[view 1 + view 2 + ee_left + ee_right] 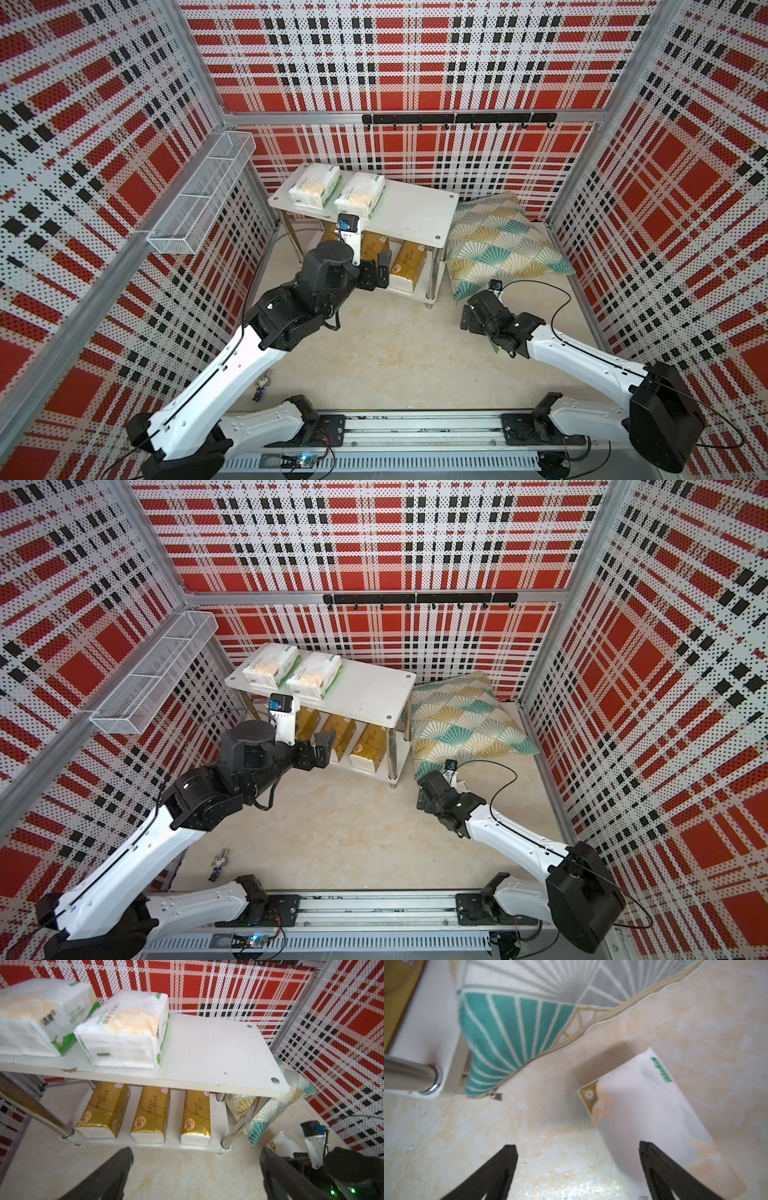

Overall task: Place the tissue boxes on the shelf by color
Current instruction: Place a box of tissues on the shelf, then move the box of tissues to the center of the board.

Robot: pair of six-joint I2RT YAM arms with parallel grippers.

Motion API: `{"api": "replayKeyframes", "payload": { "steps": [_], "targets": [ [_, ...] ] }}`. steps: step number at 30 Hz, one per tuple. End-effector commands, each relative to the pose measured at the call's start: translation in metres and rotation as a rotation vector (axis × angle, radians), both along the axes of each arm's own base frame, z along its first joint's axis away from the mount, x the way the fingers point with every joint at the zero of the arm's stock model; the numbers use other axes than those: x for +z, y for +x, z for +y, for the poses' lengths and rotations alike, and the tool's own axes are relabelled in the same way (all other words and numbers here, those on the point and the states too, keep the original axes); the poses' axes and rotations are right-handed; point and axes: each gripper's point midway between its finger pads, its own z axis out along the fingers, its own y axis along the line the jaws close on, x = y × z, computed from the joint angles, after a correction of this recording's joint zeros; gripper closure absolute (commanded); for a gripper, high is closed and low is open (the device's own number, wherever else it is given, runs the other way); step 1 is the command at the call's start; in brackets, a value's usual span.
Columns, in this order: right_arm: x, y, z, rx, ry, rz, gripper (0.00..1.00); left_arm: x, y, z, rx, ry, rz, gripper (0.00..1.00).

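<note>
Right hand is hovering low over the counter at about 3 o'clock, jaws spread wide, gripping nothing. The last white pack is lying flat on the counter off to one side of it, running under one finger and not centred between the two. It's near the pillow corner, and the arm is hiding it in both top views.

Left hand is sitting at 12 o'clock just in front of the shelf, fully open and empty.

Three gold packs are lining the lower board side by side. Two white packs are sitting together at the 9 o'clock end of the top board, and the 3 o'clock end is bare.

I'm reading this as five of six done and the pickup of the sixth pack starting. Next move is calling for a sideways shift of the right hand so the jaws straddle the pack. Then a gentle squeeze, since it's soft, and a lift to the bare end of the top board.
</note>
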Motion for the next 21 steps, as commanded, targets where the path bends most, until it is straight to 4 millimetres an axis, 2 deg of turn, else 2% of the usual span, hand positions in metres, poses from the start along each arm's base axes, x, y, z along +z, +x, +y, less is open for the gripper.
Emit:
{"api": "replayKeyframes", "payload": {
  "steps": [1, 6, 10, 15, 21],
  "targets": [
    [0.003, -0.004, -0.031, -0.089, -0.06, 0.001, 0.0, -0.025, -0.007, -0.009, 0.003, -0.024, 0.03, 0.0],
    [0.002, 0.0, -0.053, -0.124, -0.09, 0.021, 0.0, -0.075, -0.021, -0.029, -0.02, 0.002, 0.119, 0.0],
    [-0.008, 0.002, -0.071, -0.161, -0.058, 0.04, 0.0, -0.098, -0.034, -0.042, -0.052, 0.018, 0.156, 0.0],
    [-0.026, 0.007, -0.071, -0.131, 0.015, 0.063, 0.0, -0.114, -0.042, -0.054, -0.08, 0.016, 0.183, 0.0],
    [-0.041, 0.006, -0.063, -0.066, 0.018, 0.097, 0.0, -0.112, -0.043, -0.054, -0.074, 0.016, 0.178, 0.0]
  ]
}}
